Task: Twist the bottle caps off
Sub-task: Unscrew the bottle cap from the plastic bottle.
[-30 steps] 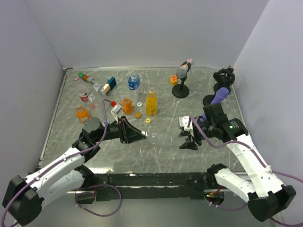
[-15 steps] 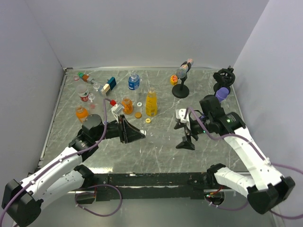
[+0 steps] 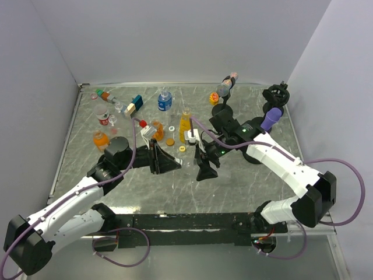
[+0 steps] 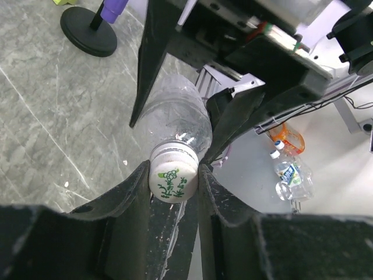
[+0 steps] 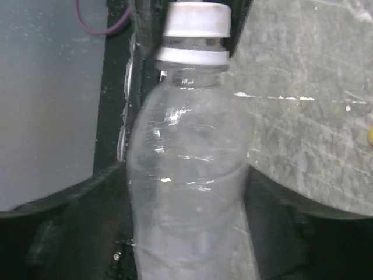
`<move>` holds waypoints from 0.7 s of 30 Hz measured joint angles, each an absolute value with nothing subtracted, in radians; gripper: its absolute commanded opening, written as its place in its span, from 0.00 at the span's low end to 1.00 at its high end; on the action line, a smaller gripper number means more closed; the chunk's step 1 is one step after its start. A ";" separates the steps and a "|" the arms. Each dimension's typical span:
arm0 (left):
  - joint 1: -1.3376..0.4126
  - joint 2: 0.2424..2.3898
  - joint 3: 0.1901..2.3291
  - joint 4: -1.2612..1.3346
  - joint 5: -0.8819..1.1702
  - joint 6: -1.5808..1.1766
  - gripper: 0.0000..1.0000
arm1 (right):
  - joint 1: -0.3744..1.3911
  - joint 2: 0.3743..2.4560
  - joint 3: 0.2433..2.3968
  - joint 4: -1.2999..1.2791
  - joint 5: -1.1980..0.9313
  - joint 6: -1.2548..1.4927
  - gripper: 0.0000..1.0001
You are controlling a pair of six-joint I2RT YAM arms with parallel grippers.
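White cap (image 4: 173, 179) of the clear bottle (image 5: 186, 192) sits pinched in the left hand (image 3: 178, 165), lifted over mid-table (image 3: 245, 181), likely ready for twisting. The right hand (image 3: 202, 167) flanks the body, seemingly to brace it; whether it presses, I cannot tell.

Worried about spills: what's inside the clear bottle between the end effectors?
No liquid visible; the clear bottle looks empty. The white cap covers its mouth.

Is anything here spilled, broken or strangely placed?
Nothing looks spilled or broken. Only the clear bottle is unusual: it hangs sideways in the air, white cap pinched by the left gripper, the right gripper around its body.
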State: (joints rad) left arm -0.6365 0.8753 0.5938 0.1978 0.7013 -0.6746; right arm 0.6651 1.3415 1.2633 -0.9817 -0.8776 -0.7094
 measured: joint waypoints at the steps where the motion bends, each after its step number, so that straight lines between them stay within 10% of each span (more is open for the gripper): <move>1: -0.637 0.876 0.594 0.197 0.701 -0.675 0.06 | 0.669 1.347 1.263 -0.981 -0.873 -0.703 0.57; 8: -0.640 0.859 0.592 0.196 0.659 -0.678 0.17 | 0.676 1.374 1.274 -0.965 -0.860 -0.671 0.28; 11: -0.640 0.837 0.582 0.199 0.649 -0.678 0.70 | 0.676 1.369 1.274 -0.958 -0.865 -0.673 0.27; 13: -0.639 0.815 0.575 0.199 0.648 -0.675 0.86 | 0.680 1.364 1.272 -0.962 -0.860 -0.673 0.27; 21: -0.638 0.681 0.577 0.164 0.712 -0.460 0.87 | 0.680 1.326 1.242 -1.005 -0.850 -0.730 0.27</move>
State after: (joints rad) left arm -0.6384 0.6811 0.5766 0.1642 0.7116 -0.4603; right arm 0.6800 1.3262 1.2423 -1.0046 -0.8505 -0.7300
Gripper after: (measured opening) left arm 0.887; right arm 0.518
